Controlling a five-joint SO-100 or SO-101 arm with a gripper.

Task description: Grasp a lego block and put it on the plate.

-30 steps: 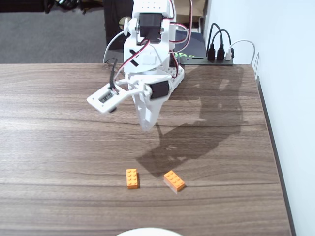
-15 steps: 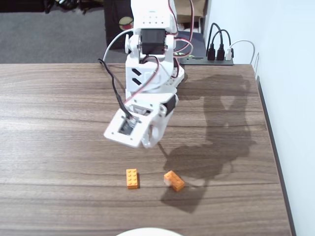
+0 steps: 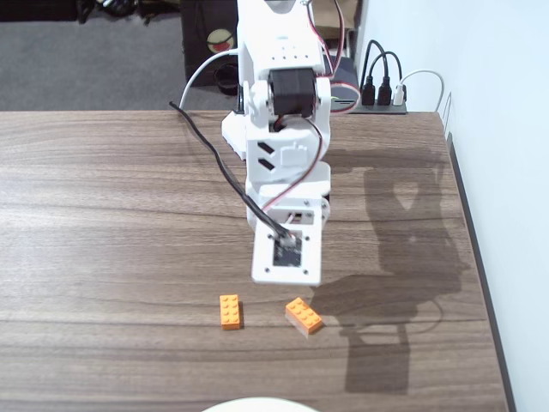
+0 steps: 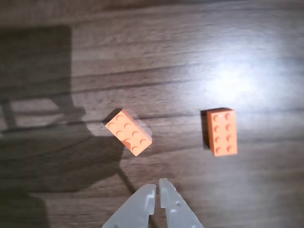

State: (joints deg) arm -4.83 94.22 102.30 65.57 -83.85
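Two orange lego blocks lie on the wooden table. In the fixed view one block (image 3: 230,311) lies straight, the other block (image 3: 304,315) lies slanted to its right. In the wrist view the slanted block (image 4: 128,132) is left of centre and the straight block (image 4: 221,131) is to the right. My gripper (image 4: 157,186) enters the wrist view from the bottom edge, shut and empty, above the table and short of both blocks. In the fixed view the white arm (image 3: 287,249) hangs above the table just behind the blocks and its fingers are hidden. The plate (image 3: 253,404) shows only as a white rim at the bottom edge.
A black cable (image 3: 219,163) trails over the table to the arm. A power strip (image 3: 382,101) with plugs lies at the back right. The table's right edge (image 3: 476,257) runs beside a white wall. The arm's shadow falls right of the blocks.
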